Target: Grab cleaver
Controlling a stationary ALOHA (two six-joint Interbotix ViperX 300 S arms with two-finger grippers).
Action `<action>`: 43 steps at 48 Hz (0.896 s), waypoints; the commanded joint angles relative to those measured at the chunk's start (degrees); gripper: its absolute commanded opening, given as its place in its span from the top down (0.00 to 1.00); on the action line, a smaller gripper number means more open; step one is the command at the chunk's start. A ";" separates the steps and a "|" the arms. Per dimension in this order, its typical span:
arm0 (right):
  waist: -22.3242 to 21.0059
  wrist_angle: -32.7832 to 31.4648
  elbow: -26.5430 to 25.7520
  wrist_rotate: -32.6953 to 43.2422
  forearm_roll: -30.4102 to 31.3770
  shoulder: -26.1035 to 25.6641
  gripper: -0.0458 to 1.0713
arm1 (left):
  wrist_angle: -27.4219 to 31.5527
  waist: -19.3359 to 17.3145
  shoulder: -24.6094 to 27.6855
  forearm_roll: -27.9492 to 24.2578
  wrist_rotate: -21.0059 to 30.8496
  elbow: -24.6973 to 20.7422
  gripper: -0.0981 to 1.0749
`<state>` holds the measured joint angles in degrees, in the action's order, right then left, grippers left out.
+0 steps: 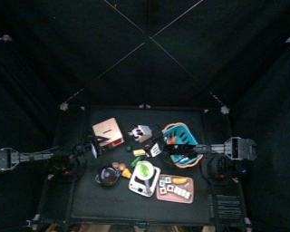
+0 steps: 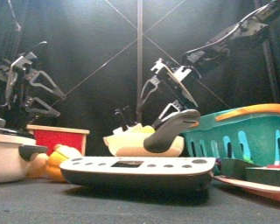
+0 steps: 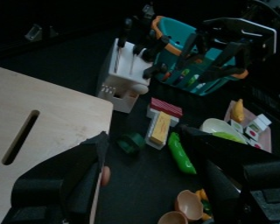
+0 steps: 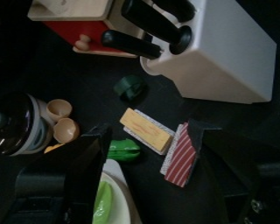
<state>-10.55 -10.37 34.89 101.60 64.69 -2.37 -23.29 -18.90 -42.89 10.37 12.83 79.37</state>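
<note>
Showing cleaver (image 3: pixel 43 131), no readable writing

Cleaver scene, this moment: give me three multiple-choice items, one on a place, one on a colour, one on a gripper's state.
1. In the top view, the tan-topped box lies:
A) picture-left of the knife block
B) on the white tray
C) off the table

2. The handle of the basket is:
A) red
B) orange
C) white

3. The left gripper is:
A) shut on the cleaver
B) open and empty
C) shut on the knife block

Answers: 1 A, the tan-topped box sits just left of the block. 2 B, an orange arch runs over the teal walls. 3 B, its jaws stand wide apart with nothing between them.
</note>
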 commanded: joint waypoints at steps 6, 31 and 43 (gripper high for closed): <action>-0.18 0.26 0.70 -0.18 2.55 -4.57 0.07 | -0.26 0.88 0.18 -2.02 -0.09 -3.16 0.08; -0.35 0.26 5.27 -0.26 16.35 -9.76 0.07 | -0.18 -6.24 16.17 -9.23 -3.25 -21.62 0.07; 0.97 -0.26 7.12 -0.26 19.69 -10.99 0.07 | 5.89 -12.22 24.70 -12.83 -8.96 -27.25 0.07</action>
<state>-10.02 -10.28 42.45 101.34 84.11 -10.63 -18.46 -29.79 -19.25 -2.02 4.66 55.11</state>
